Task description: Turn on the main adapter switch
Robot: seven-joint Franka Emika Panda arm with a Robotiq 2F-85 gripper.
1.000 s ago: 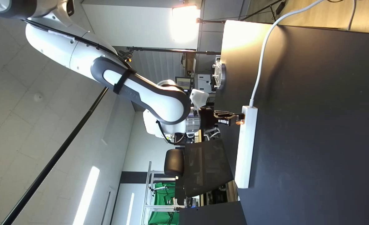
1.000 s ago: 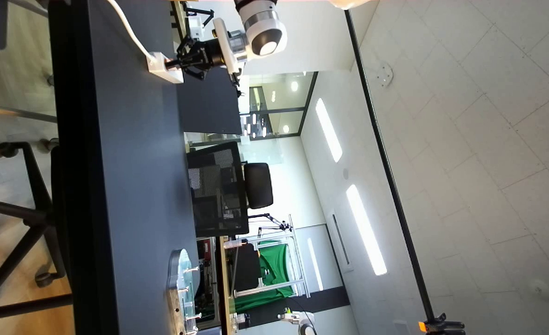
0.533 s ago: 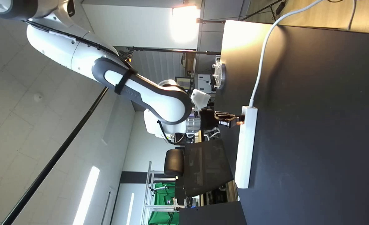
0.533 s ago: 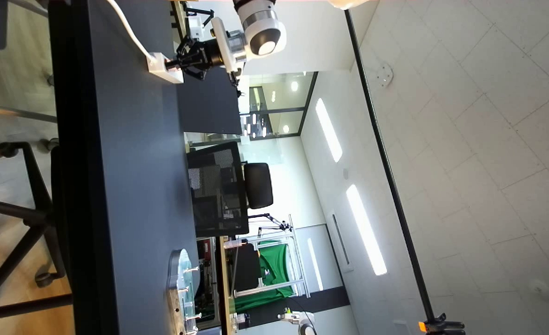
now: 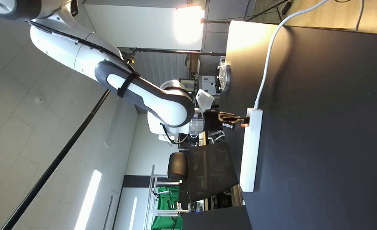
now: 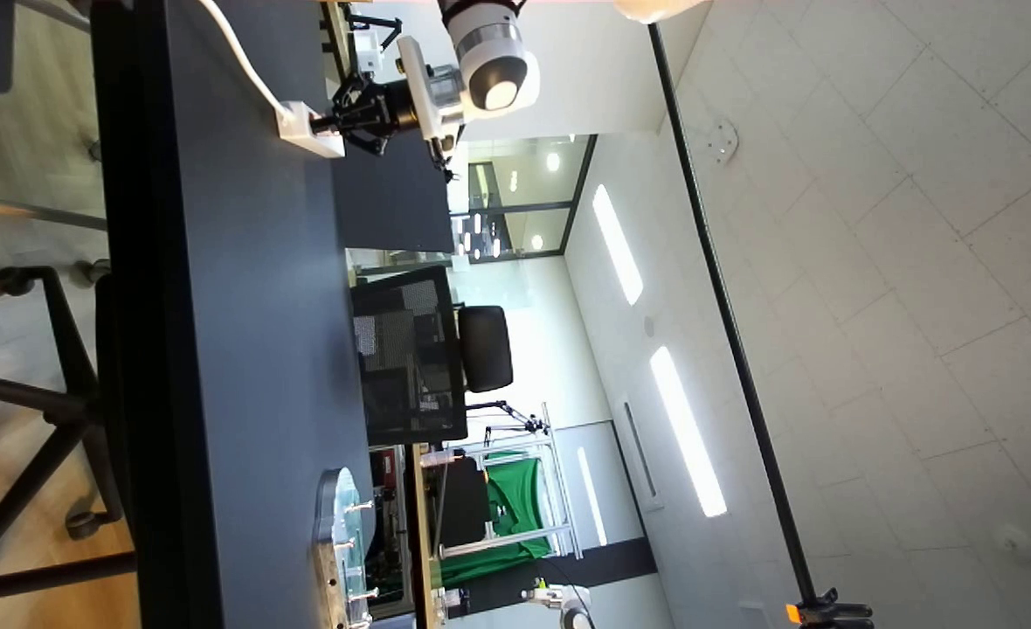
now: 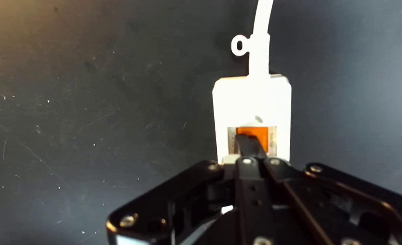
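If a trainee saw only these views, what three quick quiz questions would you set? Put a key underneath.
1. True or false: in the wrist view, the closed hand partly covers the switch.
2. What colour is that switch?
3. Where does the cable leave the power strip?
A) At the end nearer the switch
B) At the end farther from it

Key: 1 true; 2 orange; 3 A

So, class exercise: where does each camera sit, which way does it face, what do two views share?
Exterior view: higher than the desk, turned sideways, facing the power strip; much of the arm and hand show.
Exterior view: beyond a desk edge, turned sideways, facing the black chair; the arm's end and hand show.
Wrist view: behind the fingers, facing down at the orange switch; only the hand shows.
Both exterior views share strip, cable and hand.
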